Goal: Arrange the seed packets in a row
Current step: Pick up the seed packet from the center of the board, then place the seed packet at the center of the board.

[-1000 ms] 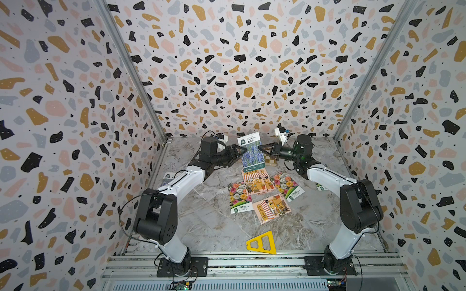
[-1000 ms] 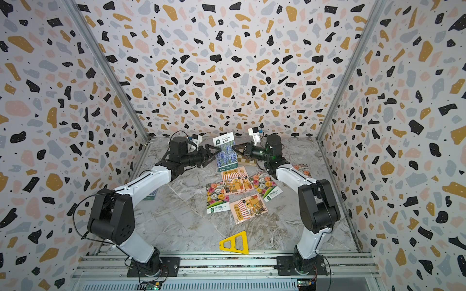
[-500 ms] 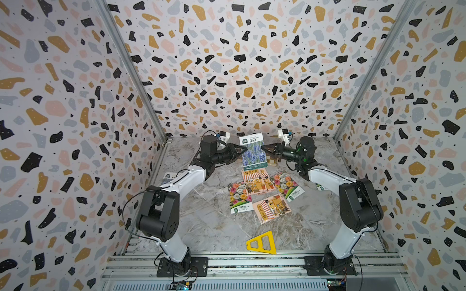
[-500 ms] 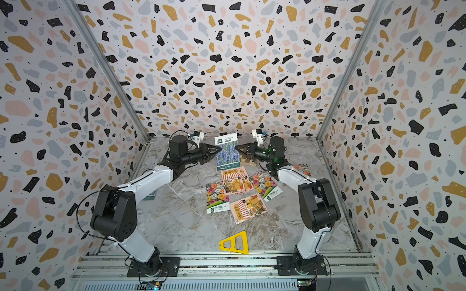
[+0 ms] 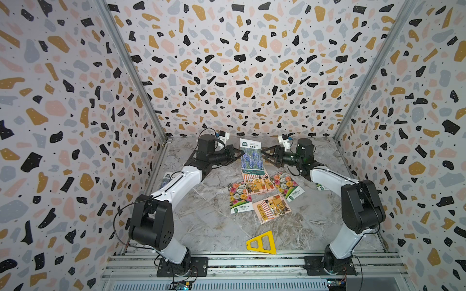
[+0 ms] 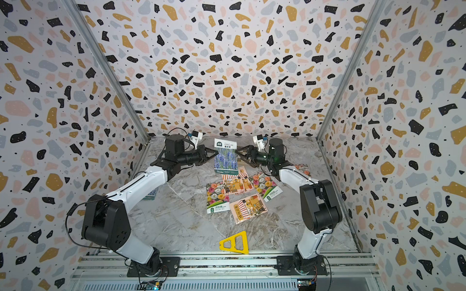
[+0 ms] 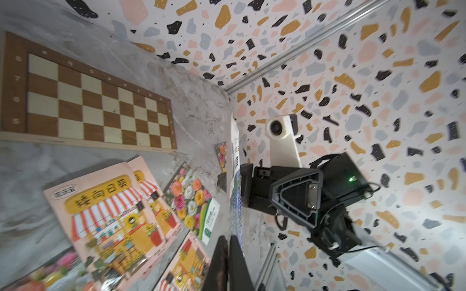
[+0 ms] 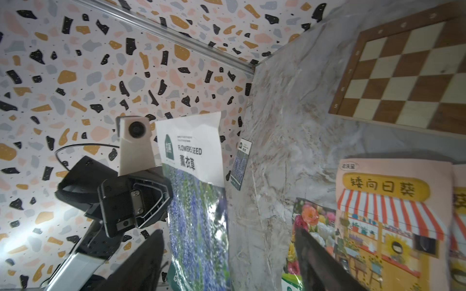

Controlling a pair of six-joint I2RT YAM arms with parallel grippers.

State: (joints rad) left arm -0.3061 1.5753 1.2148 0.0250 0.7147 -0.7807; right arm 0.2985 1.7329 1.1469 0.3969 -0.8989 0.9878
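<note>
Peeking under left arm (image 5: 181, 181), perhaps packet (image 5: 165, 180)

I see a purple lavender packet (image 5: 251, 157) with white top; pink packets (image 5: 273, 207) with orange-striped awnings; multicoloured flower packets (image 5: 239, 195); a yellow triangle (image 5: 262, 243); a brown-and-cream chequered chessboard (image 7: 95, 100).

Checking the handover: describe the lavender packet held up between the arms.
The lavender packet is flat and glossy: white top band with green logo, purple flower photo, green bottom strip. It hangs upright above the table, the left gripper shut on one side edge, the right gripper open astride the other.
</note>
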